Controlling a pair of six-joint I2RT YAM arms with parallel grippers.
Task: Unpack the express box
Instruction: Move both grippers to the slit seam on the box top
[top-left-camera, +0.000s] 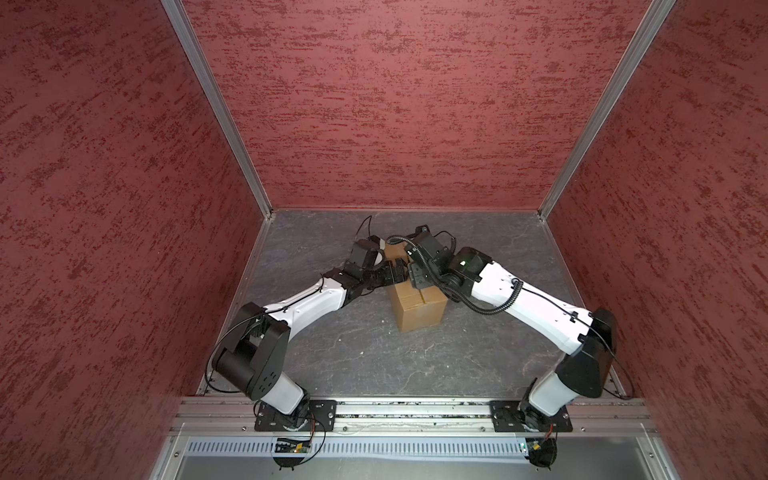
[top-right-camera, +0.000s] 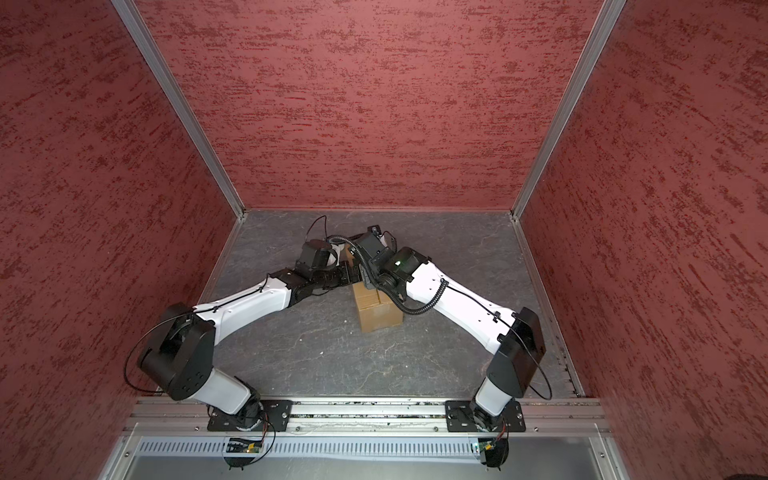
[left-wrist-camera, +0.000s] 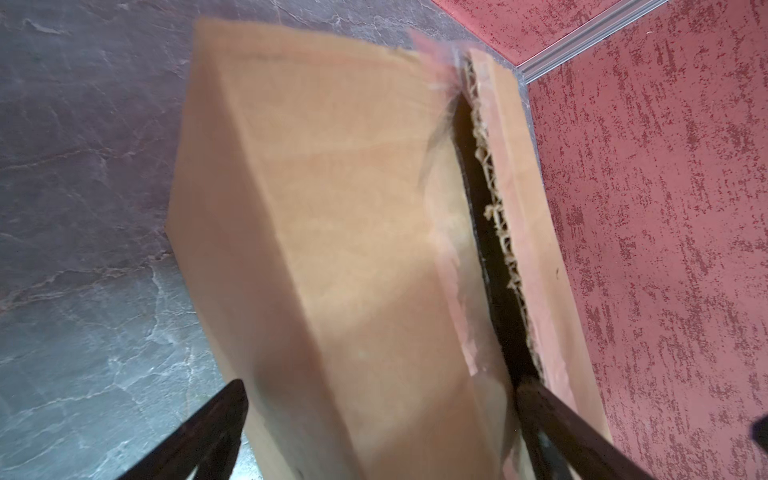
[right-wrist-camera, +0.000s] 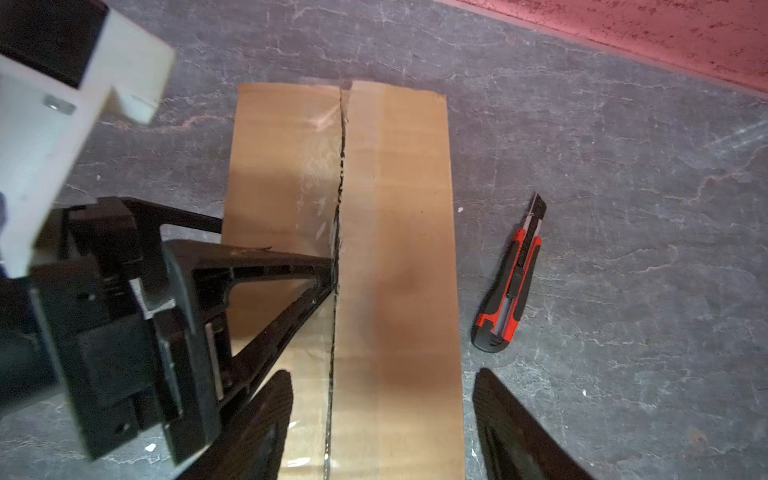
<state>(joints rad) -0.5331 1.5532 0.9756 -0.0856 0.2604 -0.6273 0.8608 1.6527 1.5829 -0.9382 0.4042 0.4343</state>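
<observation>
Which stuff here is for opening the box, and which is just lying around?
For the job: brown cardboard express box, seam already slit; left end effector, one finger in that seam; right end effector, open above it.
Lying about: red-and-black utility knife, on the grey table beside the box, untouched.

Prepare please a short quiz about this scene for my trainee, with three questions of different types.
1. True or false: the right jaws hold the utility knife.
2. Choose: the centre seam of the express box is A) taped shut, B) cut open, with the flaps not folded back, C) hidden under a label.
3. Fill in: one left finger has its tip in the ___.
Key: 1 false, it lies on the table beside the box; 2 B; 3 seam.
</observation>
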